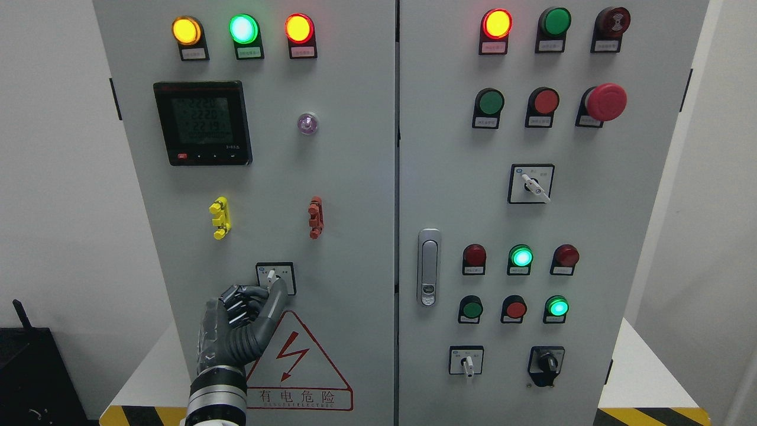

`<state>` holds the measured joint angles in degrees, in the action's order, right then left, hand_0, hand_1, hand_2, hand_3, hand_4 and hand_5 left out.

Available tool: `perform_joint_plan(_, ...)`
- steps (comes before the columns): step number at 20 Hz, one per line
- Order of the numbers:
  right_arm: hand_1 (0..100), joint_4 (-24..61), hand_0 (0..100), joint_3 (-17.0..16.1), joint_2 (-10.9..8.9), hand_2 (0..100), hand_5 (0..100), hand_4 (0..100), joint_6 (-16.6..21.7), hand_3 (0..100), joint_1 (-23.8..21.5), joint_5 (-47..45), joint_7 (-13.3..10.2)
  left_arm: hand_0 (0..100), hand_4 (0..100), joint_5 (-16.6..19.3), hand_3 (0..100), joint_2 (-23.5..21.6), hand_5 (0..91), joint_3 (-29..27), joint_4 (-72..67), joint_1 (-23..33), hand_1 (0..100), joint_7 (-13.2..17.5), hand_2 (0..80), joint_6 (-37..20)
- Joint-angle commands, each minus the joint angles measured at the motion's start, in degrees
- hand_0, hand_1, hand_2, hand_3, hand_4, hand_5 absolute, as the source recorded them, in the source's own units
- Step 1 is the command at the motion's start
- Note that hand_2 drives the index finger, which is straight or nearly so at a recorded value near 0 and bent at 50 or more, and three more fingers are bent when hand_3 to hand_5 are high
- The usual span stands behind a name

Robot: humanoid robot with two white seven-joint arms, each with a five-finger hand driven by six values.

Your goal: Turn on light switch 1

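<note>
The light switch [271, 274] is a small white lever on a black-framed square plate [288, 271], low on the grey cabinet's left door. My left hand [269, 290], dark grey, rises from the bottom left and is on the switch. Its thumb [277, 302] lies against the lever's right side, and its curled fingers [239, 297] close in from the left, pinching the lower part of the lever. The lever's top shows above the hand, pointing roughly upright. My right arm is out of view.
Above the switch are a yellow clip [219, 217], a red clip [316, 217] and a digital meter [203, 123]. A red warning triangle [295, 361] sits just below the hand. The right door carries a handle [429, 266], lamps, push buttons, an emergency stop [606, 102] and other selector switches [530, 183].
</note>
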<state>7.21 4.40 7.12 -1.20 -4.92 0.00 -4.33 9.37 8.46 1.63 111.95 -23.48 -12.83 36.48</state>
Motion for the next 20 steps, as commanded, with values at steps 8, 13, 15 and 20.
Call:
perform_joint_plan(8, 0, 0.0, 0, 0.0, 0.0, 0, 0, 0, -0.03, 0, 0.0, -1.41, 0.02, 27, 93, 1.18, 89, 0.06, 84.2, 0.4, -0.42, -0.16, 63, 0.0, 61.5, -0.01)
perform_joint_plan(13, 0, 0.0, 0, 0.0, 0.0, 0, 0, 0, -0.03, 0, 0.0, -1.41, 0.02, 28, 94, 1.18, 90, 0.06, 84.5, 0.4, -0.5, -0.25, 61, 0.0, 62.0, -0.01)
perform_joint_plan(15, 0, 0.0, 0, 0.0, 0.0, 0, 0, 0, -0.03, 0, 0.0, -1.41, 0.02, 29, 94, 1.26, 90, 0.06, 84.4, 0.4, -0.59, -0.25, 61, 0.0, 62.0, -0.01)
perform_joint_plan(20, 0, 0.0, 0, 0.0, 0.0, 0, 0, 0, -0.03, 0, 0.0, -1.41, 0.02, 33, 94, 1.97, 90, 0.06, 84.5, 0.4, -0.68, -0.25, 60, 0.0, 62.1, -0.01)
